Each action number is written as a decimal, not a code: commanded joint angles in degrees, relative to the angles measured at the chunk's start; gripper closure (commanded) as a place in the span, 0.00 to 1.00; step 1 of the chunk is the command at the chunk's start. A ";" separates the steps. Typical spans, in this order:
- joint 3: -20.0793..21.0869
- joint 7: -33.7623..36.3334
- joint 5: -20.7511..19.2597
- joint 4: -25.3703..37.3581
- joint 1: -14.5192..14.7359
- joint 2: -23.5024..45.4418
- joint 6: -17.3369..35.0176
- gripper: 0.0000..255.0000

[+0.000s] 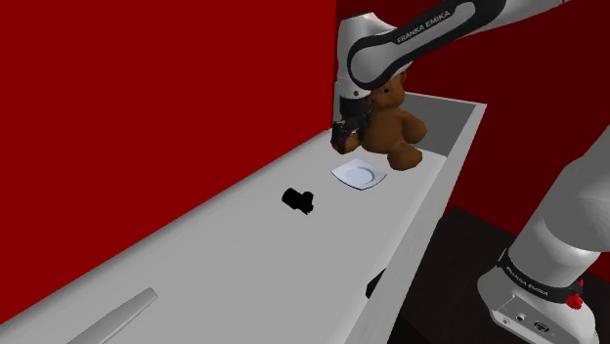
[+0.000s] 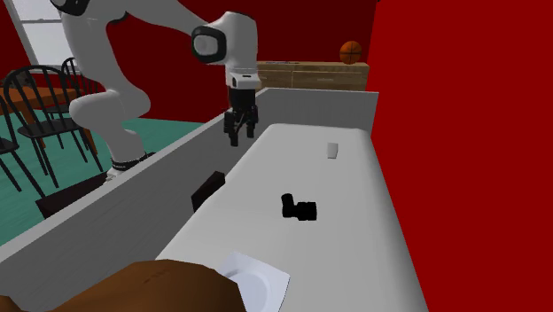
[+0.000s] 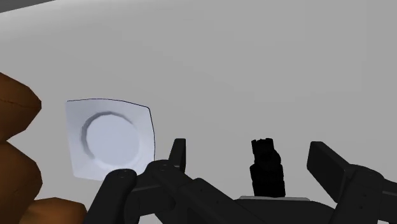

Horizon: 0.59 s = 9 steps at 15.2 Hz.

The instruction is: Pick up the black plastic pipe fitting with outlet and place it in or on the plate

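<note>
- Our gripper (image 2: pixel 241 136) hangs with its fingers spread, empty.
- We see the black pipe fitting (image 3: pixel 267 170) well ahead, centred between them, its long axis across their closing line.

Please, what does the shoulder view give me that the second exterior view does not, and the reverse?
The shoulder view brings the brown teddy bear's head and the lettering on the arm. The second exterior view brings black chairs, an orange ball and a green floor. Both share the black fitting, the white plate, the end effector above the grey counter, and red walls.
</note>
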 commanded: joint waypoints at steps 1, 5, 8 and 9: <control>0.64 1.01 -0.84 2.09 0.31 4.38 1.95 0.00; 1.22 2.62 -2.97 6.83 0.98 13.15 5.17 0.00; 1.35 3.76 -4.68 11.13 1.76 19.81 6.90 0.00; 1.33 4.11 -5.24 12.71 2.08 22.04 7.34 0.00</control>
